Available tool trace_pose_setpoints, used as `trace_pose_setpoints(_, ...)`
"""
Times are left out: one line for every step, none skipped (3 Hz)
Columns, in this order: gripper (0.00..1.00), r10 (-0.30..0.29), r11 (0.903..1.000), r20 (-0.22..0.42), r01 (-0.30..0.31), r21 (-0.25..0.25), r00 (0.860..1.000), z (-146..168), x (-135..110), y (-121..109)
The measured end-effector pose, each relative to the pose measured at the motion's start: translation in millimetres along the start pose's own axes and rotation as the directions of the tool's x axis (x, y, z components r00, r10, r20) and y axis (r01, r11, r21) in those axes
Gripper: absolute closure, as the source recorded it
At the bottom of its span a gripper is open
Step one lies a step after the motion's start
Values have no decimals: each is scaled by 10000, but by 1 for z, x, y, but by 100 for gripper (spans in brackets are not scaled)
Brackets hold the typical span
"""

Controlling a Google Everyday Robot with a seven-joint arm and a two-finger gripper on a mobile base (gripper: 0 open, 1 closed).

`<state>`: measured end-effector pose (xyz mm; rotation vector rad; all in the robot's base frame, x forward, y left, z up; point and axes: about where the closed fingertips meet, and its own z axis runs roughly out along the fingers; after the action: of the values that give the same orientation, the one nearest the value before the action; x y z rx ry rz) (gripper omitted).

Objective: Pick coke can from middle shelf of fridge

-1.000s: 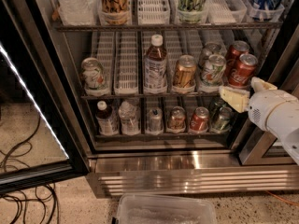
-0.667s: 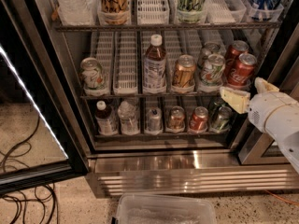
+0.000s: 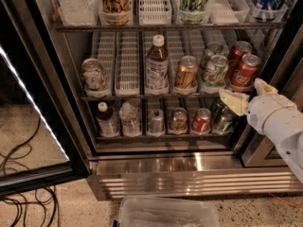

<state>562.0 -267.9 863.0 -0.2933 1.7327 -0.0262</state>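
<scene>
Red coke can (image 3: 244, 73) sat front-right on the middle shelf (image 3: 142, 97), twin can (image 3: 238, 51) right behind. Gripper (image 3: 249, 97) hung just below it, jaws wide and empty. I reckoned a jaw could clip the twin or the green-and-white can (image 3: 215, 71) and topple them.

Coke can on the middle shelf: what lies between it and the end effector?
Nothing: in the camera view, the open end effector sits just below the front coke can, and the short stretch between is bare.
</scene>
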Motion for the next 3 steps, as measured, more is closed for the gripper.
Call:
trace_pose_setpoints(33, -89, 9999, 117, 87, 97, 9999, 5, 2, -3)
trace_pose_setpoints(33, -235, 9991, 359, 222, 353, 9991, 11, 1, -15)
trace_pose_setpoints(33, -411, 9966, 777, 353, 751, 9961, 53, 3, -49)
